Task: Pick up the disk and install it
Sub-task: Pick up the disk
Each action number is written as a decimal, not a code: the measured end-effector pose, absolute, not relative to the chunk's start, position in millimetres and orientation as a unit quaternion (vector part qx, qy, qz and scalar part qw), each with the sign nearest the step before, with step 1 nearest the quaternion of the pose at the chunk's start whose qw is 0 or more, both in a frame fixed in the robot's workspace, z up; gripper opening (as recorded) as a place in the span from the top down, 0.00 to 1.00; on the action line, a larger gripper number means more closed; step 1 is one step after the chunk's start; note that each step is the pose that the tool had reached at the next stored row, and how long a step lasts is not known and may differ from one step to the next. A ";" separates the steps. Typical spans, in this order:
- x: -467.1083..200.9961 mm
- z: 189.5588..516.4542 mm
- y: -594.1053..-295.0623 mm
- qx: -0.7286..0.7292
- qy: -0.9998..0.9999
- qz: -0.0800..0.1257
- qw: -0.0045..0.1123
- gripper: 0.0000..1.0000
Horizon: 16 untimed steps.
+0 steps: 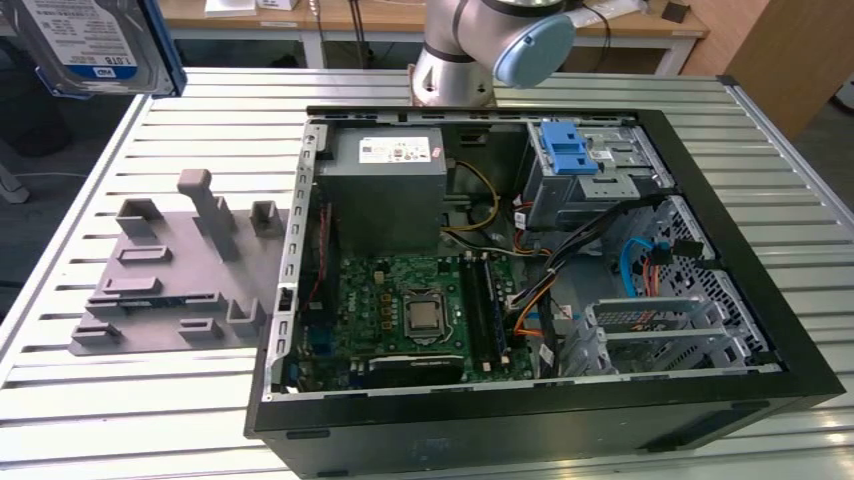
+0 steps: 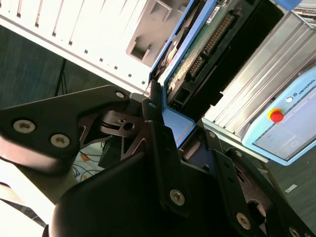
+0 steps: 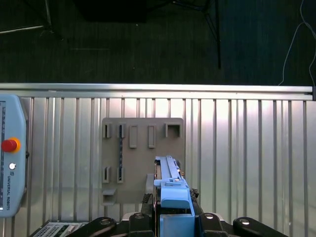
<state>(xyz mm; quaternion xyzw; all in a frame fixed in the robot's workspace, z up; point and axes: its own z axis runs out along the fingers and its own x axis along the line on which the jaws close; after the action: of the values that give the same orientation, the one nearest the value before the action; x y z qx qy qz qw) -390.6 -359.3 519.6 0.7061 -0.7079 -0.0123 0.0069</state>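
The disk (image 1: 91,40), silver with a white-and-blue label and a blue frame, hangs high in the air at the exterior view's far upper left. In the second wrist view my gripper (image 2: 181,129) is shut on the disk (image 2: 197,49), whose green circuit board side and blue frame edge show between the black fingers (image 2: 154,129). In the first wrist view the disk (image 3: 170,173) stands edge-on in my gripper (image 3: 173,217), directly above the grey moulded holder (image 3: 143,148) on the slatted table.
An open computer case (image 1: 747,300) lies on the slatted metal table (image 1: 200,120), with a drive cage and blue latch (image 1: 571,150) at its far right corner. The grey holder (image 1: 174,270) sits left of the case. A teach pendant (image 3: 9,163) rests on the table.
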 end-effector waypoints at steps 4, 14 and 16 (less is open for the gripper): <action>-388.3 519.6 -359.3 0.706 -0.708 -0.012 0.007 0.64; -382.2 519.6 -359.5 0.706 -0.708 -0.012 0.007 0.64; -380.7 519.6 -359.6 0.706 -0.708 -0.012 0.007 0.64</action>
<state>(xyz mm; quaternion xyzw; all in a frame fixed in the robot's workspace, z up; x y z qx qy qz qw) -380.7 -359.6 519.6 0.7061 -0.7079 -0.0124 0.0070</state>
